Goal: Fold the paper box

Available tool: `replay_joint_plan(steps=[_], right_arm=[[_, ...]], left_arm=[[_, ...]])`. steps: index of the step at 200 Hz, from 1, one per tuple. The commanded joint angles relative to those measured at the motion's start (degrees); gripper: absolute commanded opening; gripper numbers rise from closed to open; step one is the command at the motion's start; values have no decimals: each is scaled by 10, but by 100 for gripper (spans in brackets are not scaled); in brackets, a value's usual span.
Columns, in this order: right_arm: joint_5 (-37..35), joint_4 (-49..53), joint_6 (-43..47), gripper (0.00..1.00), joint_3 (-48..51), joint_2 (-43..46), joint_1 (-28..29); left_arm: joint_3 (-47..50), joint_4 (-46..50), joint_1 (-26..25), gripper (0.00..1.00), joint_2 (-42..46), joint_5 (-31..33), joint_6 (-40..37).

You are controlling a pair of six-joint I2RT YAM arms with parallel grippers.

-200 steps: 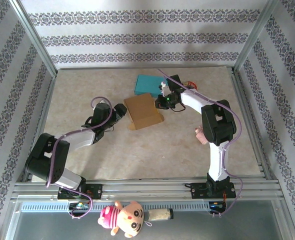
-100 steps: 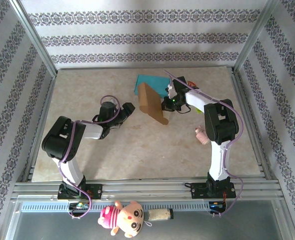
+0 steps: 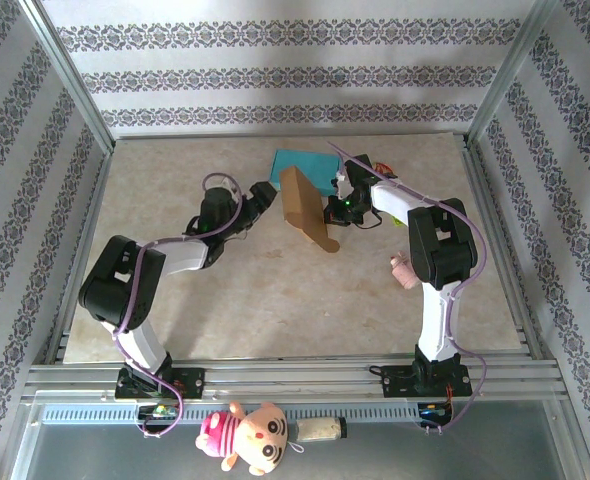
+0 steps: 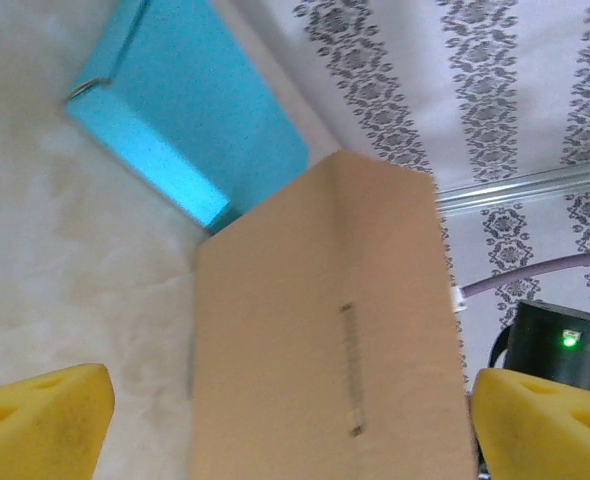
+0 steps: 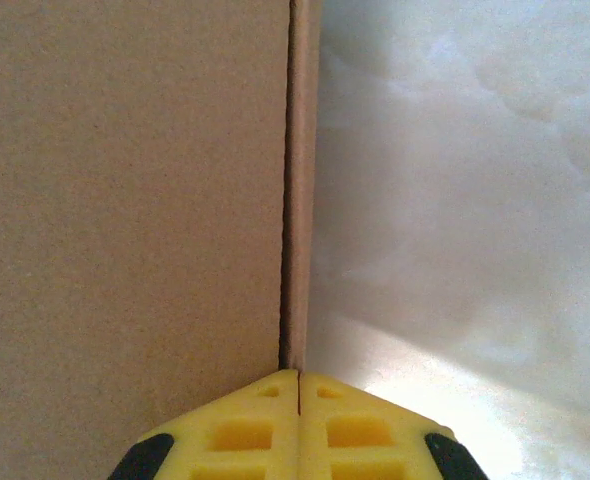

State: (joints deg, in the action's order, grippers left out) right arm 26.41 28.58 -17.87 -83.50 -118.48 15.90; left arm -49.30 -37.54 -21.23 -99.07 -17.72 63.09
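Box (image 3: 303, 203) stands tilted on its edge at the mid-back of the worktop (image 3: 275, 300), just in front of a teal item (image 3: 297, 163). Right end effector (image 3: 332, 208) is closed, pinching the box's right edge; pads (image 5: 245, 425) meet on the cardboard. Left end effector (image 3: 262, 196) is wide open just left of the box, with yellow fingers (image 4: 35, 420) either side of the brown panel, gaps visible.

The paper box (image 3: 305, 208) stands on edge near the table's (image 3: 275, 300) far edge, about midway across. A flat case (image 3: 297, 163) lies just behind it. The left gripper (image 3: 260, 198) is just left of the box and the right gripper (image 3: 332, 208) is against its right side. A small toy (image 3: 403, 270) lies near the right edge.
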Motion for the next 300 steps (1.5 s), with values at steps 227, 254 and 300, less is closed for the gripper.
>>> replay_joint_plan(steps=[227, 254, 300], right_arm=[[-11, 30, -13, 25, -3, 78, 10], [-17, 1, -25, 37, 4, 141, 16], [-204, -324, 139, 71, 220, 377, 141]], left_arm=[[-220, 372, -76, 41, -40, 86, -25], [-206, 412, -76, 40, -3, 122, -2], [-152, 460, -70, 46, 99, 221, 62]])
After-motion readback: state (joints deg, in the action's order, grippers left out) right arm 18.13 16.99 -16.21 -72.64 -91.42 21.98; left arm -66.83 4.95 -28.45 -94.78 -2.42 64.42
